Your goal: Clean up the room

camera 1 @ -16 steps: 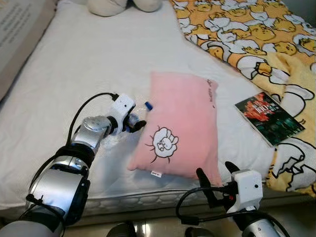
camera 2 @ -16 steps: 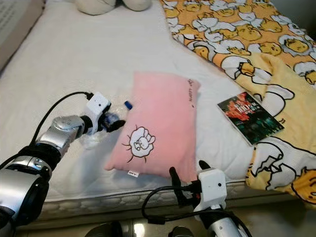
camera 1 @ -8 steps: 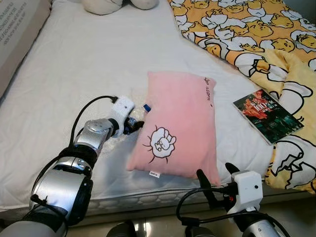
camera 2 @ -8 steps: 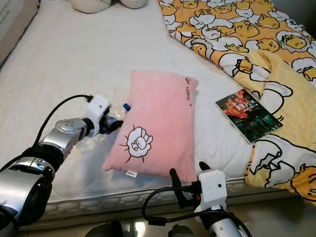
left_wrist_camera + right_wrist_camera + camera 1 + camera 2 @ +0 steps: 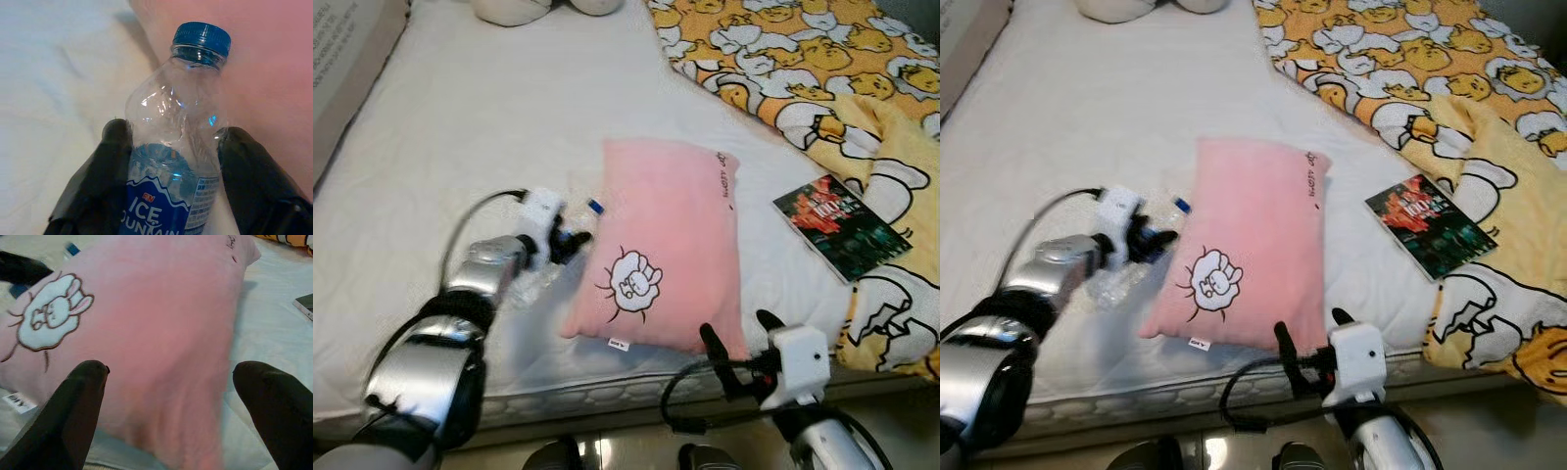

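The left hand [image 5: 173, 191] grips the bottle [image 5: 178, 132] beside the pillow [image 5: 671, 245]: light, thin, crushable, so hold mid-body. The right hand [image 5: 178, 411] is open.

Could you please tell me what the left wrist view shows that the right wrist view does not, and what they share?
Left wrist view alone: the bottle's clear body and blue label between the left end effector's fingers.

Right wrist view alone: the pillow's rabbit picture, a corner of the book, and the right end effector spread open short of the pillow.

Both: the pink pillow, the white sheet and the bottle's blue cap.
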You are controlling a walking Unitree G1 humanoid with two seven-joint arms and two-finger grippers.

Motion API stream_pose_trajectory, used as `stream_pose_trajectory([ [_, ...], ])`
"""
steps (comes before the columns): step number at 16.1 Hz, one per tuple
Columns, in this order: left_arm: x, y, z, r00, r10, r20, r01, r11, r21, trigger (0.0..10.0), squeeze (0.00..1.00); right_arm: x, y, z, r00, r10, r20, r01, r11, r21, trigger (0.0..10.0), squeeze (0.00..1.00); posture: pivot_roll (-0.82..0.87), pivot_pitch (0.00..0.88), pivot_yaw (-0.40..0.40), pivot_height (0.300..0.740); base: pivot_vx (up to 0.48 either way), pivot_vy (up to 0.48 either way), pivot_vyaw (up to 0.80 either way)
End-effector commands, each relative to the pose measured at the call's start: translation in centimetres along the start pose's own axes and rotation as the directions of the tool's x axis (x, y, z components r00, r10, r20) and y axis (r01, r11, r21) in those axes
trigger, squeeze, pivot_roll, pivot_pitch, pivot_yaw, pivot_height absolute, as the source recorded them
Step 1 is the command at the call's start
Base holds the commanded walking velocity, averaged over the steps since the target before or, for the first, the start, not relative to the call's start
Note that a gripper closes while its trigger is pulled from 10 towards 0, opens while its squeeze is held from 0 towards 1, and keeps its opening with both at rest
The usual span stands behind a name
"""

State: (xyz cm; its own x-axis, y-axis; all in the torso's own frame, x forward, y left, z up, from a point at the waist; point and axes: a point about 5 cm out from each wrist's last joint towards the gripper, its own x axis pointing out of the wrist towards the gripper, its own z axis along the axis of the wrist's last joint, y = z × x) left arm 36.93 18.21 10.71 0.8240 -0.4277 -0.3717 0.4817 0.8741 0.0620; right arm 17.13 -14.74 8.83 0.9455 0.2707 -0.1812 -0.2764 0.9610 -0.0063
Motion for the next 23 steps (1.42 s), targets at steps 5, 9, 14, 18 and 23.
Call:
stream_pose_trajectory([
  [5, -3.0, 0.1, 0.3, 0.977, 0.103, 0.186, -0.087, 0.992, -0.096, 0.0, 0.0, 2.7, -0.8, -0.1, 1.0, 0.0, 0.023, -0.001, 0.999, 0.038, 10.0, 0.0, -0.12, 0.032, 0.038, 0.74, 0.0, 0.0, 0.0],
  [9, -6.5, -2.5, -1.1, 0.926, 0.212, 0.312, -0.175, 0.974, -0.143, 0.0, 0.0, 5.2, -2.5, 0.2, 0.997, -0.049, 0.057, 0.047, 0.998, 0.039, 10.0, 0.0, -0.07, 0.0, 0.039, 0.74, 0.0, 0.0, 0.0],
  [14, -7.7, -3.7, -1.5, 0.892, 0.345, 0.293, -0.296, 0.934, -0.199, 10.0, 0.0, 7.4, -3.2, 1.0, 0.99, -0.085, 0.116, 0.08, 0.996, 0.046, 10.0, 0.0, -0.05, 0.0, 0.034, 0.74, 0.0, 0.0, 0.0],
  [18, -6.9, -4.2, -0.9, 0.87, 0.386, 0.306, -0.328, 0.918, -0.225, 10.0, 0.0, 7.8, -3.6, 0.9, 0.987, -0.102, 0.127, 0.095, 0.994, 0.062, 10.0, 0.0, -0.06, 0.0, 0.023, 0.74, 0.0, 0.0, 0.0],
  [23, -5.3, -6.0, 0.2, 0.871, 0.358, 0.336, -0.292, 0.928, -0.232, 10.0, 0.0, 8.2, -3.9, 0.8, 0.987, -0.109, 0.119, 0.098, 0.991, 0.096, 10.0, 0.0, -0.08, 0.0, 0.012, 0.74, -0.232, 0.0, 0.0],
])
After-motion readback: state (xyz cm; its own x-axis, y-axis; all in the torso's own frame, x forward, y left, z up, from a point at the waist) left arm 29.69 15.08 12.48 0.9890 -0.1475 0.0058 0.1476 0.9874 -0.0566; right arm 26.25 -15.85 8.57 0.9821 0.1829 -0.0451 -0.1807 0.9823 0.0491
